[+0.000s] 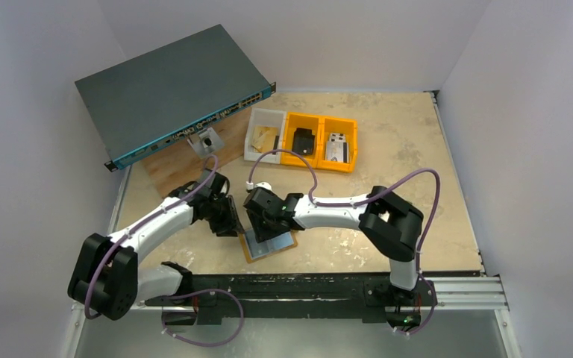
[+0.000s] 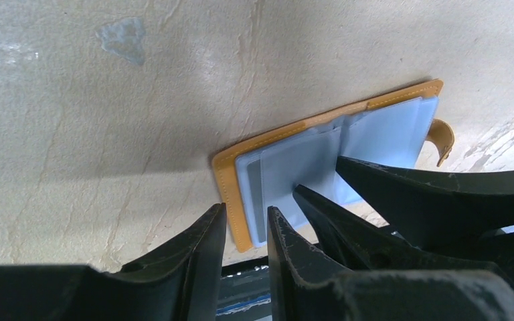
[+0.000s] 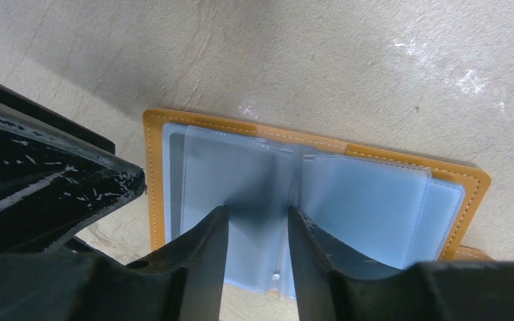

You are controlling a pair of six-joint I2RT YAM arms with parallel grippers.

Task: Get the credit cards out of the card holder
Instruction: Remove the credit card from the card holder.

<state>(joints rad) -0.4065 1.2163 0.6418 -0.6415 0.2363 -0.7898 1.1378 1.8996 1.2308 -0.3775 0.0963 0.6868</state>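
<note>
The card holder [image 1: 271,246] lies open and flat on the table near the front edge, tan-orange outside and pale blue-grey inside. In the left wrist view my left gripper [image 2: 246,215] stands open by a narrow gap over the card holder's [image 2: 288,167] orange left edge, with nothing between its fingers. In the right wrist view my right gripper [image 3: 258,214] is open, its fingertips down on the translucent sleeves near the fold of the card holder [image 3: 375,194]. The two grippers are close together [image 1: 231,218] [image 1: 262,222]. I cannot make out credit cards inside the sleeves.
A grey network switch [image 1: 171,89] rests tilted at the back left above a wooden board [image 1: 183,170]. A white bin [image 1: 265,133] and two orange bins [image 1: 321,142] with small items stand behind the arms. The black rail [image 1: 306,287] runs just in front of the card holder.
</note>
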